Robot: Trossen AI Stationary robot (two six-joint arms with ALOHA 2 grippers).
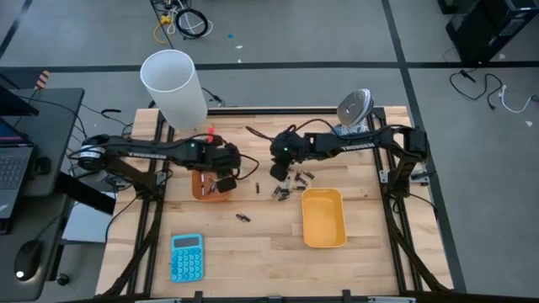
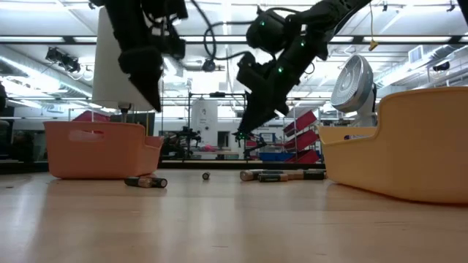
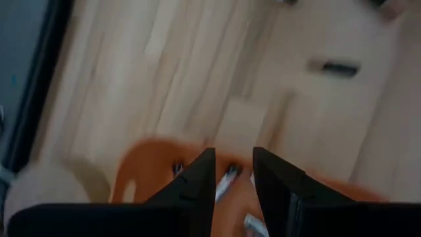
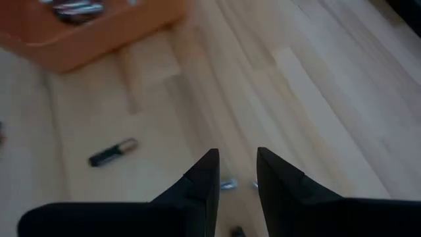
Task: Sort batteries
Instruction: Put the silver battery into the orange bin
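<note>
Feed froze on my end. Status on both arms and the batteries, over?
Left pincer open over orange tray, nothing held. Right pincer open above loose batteries. Some cells in orange tray; yellow tray looks empty. No obstruction.

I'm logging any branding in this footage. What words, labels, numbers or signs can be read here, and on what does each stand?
"TROSSEN", only just legible: white lettering along the right arm in the high view.
White lettering on the left arm: too small to read.
Calculator keys: no figures legible.
Orange tray, yellow tray and batteries: no readable print.
</note>
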